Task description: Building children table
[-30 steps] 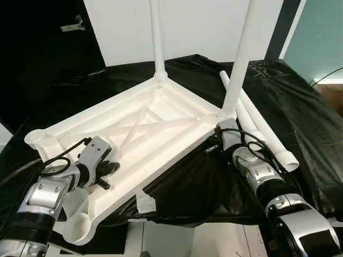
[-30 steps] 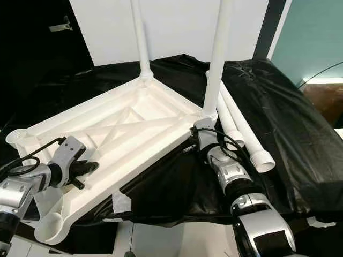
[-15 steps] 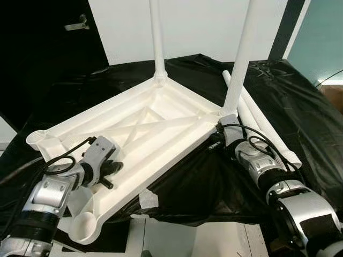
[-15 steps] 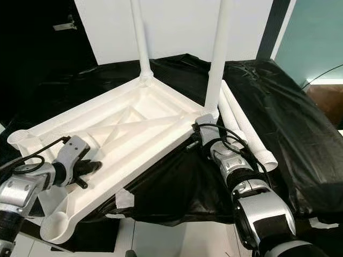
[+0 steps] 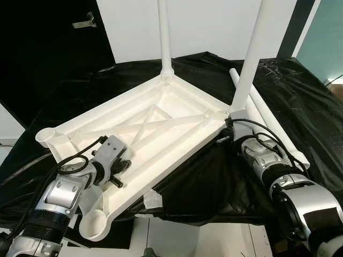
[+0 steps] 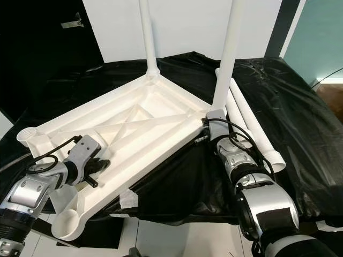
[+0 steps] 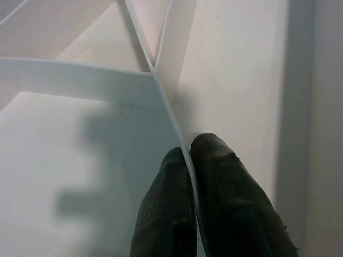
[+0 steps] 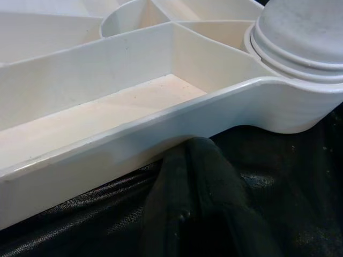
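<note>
With two of its four legs already standing up in their corner sockets, the upside-down white plastic children's tabletop lies on the black plastic sheeting over the work surface, its near end jutting past the edge. It looks light and hollow, a stiff ribbed moulding with smooth, probably slippery walls, so the thin ribs and the rim are the sensible places to take hold, and the flat panels are not. The left gripper is doing just that, its two black fingers closed tight on a thin inner rib near the close corner, with the silver forearm reaching in low from the side. Over on the other side, the right gripper sits tucked against the outer rim just below the socket of the nearer upright white leg, fingers together and pressed to the wall, though whether they actually pinch anything I cannot tell. The two loose white tubular legs lie beside the tabletop on the sheeting, waiting.
</note>
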Motion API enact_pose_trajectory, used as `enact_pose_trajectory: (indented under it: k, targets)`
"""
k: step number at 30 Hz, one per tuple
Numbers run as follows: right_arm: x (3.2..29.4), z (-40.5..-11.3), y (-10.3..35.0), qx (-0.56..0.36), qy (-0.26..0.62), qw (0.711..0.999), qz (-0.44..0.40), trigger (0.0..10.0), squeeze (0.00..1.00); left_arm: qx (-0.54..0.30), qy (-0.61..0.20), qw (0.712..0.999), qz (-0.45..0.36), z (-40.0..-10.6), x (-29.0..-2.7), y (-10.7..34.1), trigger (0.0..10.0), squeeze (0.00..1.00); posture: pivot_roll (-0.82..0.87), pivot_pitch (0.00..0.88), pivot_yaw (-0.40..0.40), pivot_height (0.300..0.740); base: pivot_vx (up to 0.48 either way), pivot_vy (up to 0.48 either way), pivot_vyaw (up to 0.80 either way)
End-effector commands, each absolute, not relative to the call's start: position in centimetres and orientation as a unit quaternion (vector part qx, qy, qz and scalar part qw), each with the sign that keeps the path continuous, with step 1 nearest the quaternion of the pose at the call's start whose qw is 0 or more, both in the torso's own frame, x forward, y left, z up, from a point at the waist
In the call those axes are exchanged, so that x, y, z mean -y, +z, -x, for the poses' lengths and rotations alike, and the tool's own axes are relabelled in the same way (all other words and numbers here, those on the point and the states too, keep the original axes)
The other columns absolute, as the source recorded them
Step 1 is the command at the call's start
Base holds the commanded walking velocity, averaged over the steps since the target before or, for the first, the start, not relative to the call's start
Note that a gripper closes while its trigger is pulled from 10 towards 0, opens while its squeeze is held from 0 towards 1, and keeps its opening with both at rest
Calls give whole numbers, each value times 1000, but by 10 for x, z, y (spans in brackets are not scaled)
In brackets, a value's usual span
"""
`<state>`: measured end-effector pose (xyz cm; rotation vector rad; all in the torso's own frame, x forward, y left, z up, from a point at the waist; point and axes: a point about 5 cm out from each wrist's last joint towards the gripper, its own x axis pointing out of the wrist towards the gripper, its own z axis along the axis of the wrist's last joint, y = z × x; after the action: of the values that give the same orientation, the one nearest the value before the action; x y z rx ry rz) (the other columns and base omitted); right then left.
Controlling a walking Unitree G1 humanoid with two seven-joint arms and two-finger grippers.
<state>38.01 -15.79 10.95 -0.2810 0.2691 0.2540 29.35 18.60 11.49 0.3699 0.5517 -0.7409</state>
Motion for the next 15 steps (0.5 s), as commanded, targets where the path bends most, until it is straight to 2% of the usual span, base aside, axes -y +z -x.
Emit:
enact_pose_trajectory:
  k: [1, 2, 3, 4, 5, 6, 10, 11, 15]
  targets:
    - [142, -389, 132, -75, 144, 975, 150, 10000, 0, -235, -504, 816, -156, -280, -139, 107, 10000, 0, 6, 8, 46, 740, 0, 0, 0]
    - [139, -388, 132, -70, 151, 974, 154, 10000, 0, -222, -492, 827, -159, -284, -140, 108, 10000, 141, 6, 8, 46, 740, 0, 0, 0]
    - [134, -386, 131, -63, 161, 972, 156, 10000, 0, -201, -473, 846, -145, -292, -141, 113, 10000, 141, 4, 9, 45, 740, 0, 0, 0]
    - [134, -386, 131, -63, 161, 972, 156, 10000, 0, -201, -473, 846, -145, -292, -141, 113, 10000, 141, 4, 9, 45, 740, 0, 0, 0]
    - [127, -383, 127, -55, 175, 971, 153, 10000, 0, -177, -454, 864, -130, -299, -145, 120, 10000, 1000, 4, 9, 45, 740, 0, 0, 0]
    - [117, -375, 121, -43, 193, 969, 146, 10000, 0, -141, -435, 881, -121, -307, -151, 130, 10000, 1000, -6, 11, 44, 740, 0, 0, 0]
    - [110, -367, 114, -35, 202, 970, 129, 10000, 0, -98, -421, 892, -134, -311, -157, 143, 10000, 1000, -13, 12, 44, 740, 0, 0, 0]
    - [107, -362, 110, -30, 203, 971, 126, 10000, 0, -83, -417, 896, -131, -313, -160, 148, 10000, 0, -18, 13, 45, 740, 0, 0, 0]
    - [105, -346, 102, -20, 188, 977, 101, 10000, 0, -47, -413, 902, -121, -315, -165, 160, 10000, 0, -32, 14, 49, 740, 0, 0, 0]
